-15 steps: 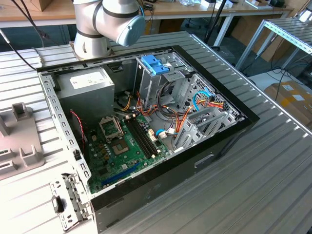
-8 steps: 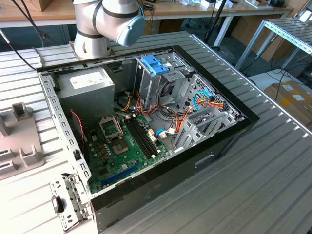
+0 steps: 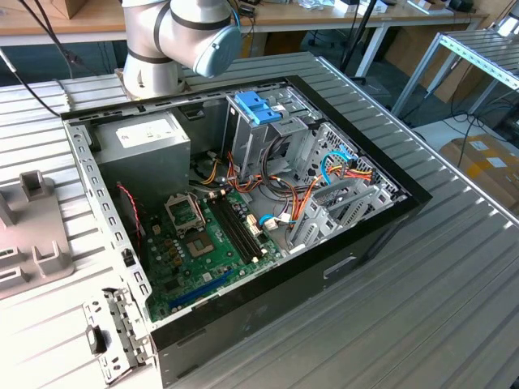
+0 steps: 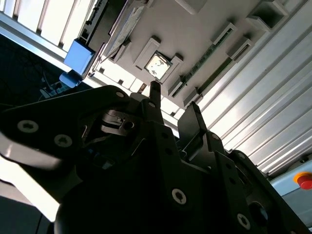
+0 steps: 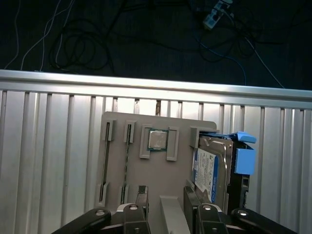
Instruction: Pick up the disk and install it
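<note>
The disk [image 5: 207, 168], silver-grey with a white label and blue tabs [image 5: 243, 161], stands on edge in a slot of a grey holder plate [image 5: 158, 180] on the ribbed metal table. My gripper [image 5: 165, 197] hovers over that plate, open, with nothing between its fingers [image 5: 191, 197]. The disk lies just outside the gap, beside one finger and apart from it. In the second wrist view the gripper [image 4: 173, 109] points at the plate and the disk [image 4: 122, 27] sits off to the side.
A processor chip [image 5: 158, 140] sits in the plate's square seat. In the exterior view an open computer case [image 3: 381, 219] holds a motherboard [image 3: 203, 243], a grey power-supply box [image 3: 146, 142] and a cage with light-blue handles [image 3: 259, 109]. The arm's base [image 3: 154, 49] stands behind it.
</note>
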Robot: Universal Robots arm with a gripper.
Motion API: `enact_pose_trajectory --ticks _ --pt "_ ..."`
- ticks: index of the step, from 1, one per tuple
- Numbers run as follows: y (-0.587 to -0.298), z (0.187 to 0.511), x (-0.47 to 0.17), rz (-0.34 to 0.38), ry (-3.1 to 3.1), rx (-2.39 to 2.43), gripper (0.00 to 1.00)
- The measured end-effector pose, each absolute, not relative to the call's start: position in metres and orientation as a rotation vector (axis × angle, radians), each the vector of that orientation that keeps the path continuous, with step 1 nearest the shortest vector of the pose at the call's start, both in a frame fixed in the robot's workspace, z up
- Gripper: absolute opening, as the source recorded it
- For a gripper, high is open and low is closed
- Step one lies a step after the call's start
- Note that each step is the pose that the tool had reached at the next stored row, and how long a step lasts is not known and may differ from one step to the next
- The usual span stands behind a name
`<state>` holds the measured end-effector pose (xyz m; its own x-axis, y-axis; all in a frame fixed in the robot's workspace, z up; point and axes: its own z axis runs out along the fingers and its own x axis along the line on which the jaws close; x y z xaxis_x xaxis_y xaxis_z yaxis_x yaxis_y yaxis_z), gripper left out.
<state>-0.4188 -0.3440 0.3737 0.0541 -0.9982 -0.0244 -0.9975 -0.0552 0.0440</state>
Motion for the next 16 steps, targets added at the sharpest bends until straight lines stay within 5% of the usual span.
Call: enact_pose_trajectory --ticks 16 --pt "-0.3411 0.3704 -0.4188 -0.075 -2.149 2.27 0.42"
